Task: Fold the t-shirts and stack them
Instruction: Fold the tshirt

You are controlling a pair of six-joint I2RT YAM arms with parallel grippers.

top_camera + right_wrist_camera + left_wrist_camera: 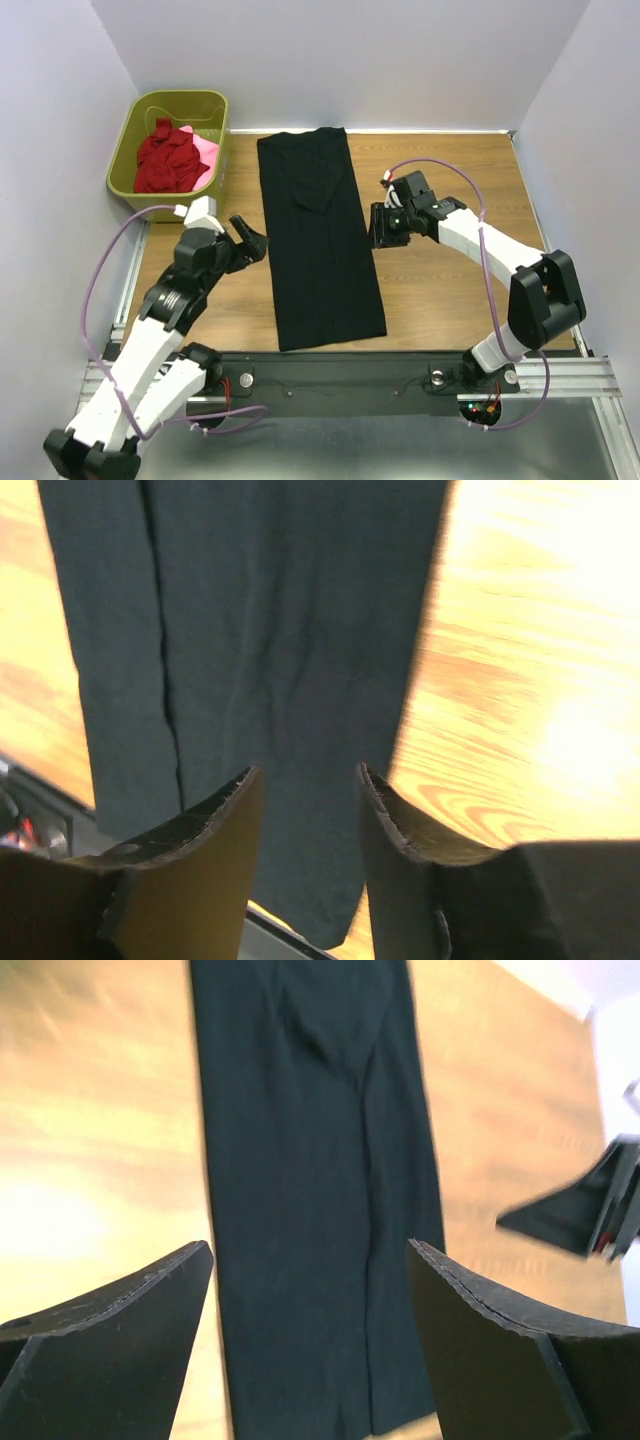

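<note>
The black t-shirt (320, 240) lies as a long strip on the worktop (450, 290) between the arms — probably so each reaches an edge. The left gripper (252, 238) is wide, the right gripper (378, 228) narrower — both empty.

**Wrist views glare and blur**

Your top view is bright, even and sharp. In both wrist views the wooden table (60, 1220) glares yellow-white, the black t-shirt (310, 1210) looks soft, and the near fingers (190, 880) sit dark and fairly sharp.

We see a plain black shirt (320, 240) between left gripper (252, 238) and right gripper (380, 226); a red shirt (165, 160), pink shirt (206, 154), olive basket (176, 97).
</note>
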